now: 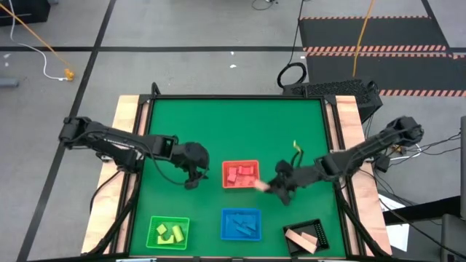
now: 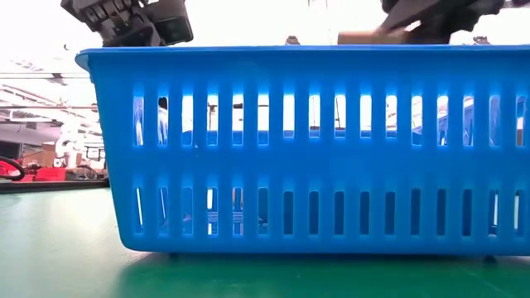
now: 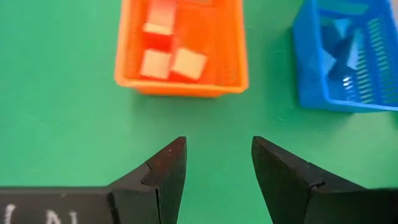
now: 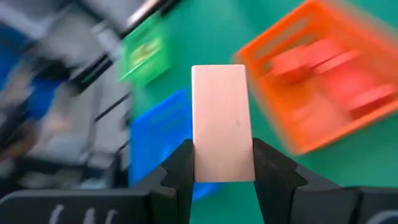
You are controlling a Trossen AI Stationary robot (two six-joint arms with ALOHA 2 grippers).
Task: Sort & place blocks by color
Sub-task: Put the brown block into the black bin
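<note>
Clearly right hand (image 4: 217, 163) grips tan block (image 4: 222, 124); left hand (image 3: 214, 163) open, empty.

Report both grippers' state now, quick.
Left gripper: open, empty, over the green mat near the red tray.
Right gripper: shut on a plain tan block, beside the red tray.

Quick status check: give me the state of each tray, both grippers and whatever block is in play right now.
Left gripper: jaws open, empty, over bare mat beside the red tray.
Right gripper: shut on the tan block, right of the red tray.
Red tray: holds red blocks.
Blue tray: holds blue blocks.
Green tray: holds yellow blocks.
Black tray: holds tan blocks.
</note>
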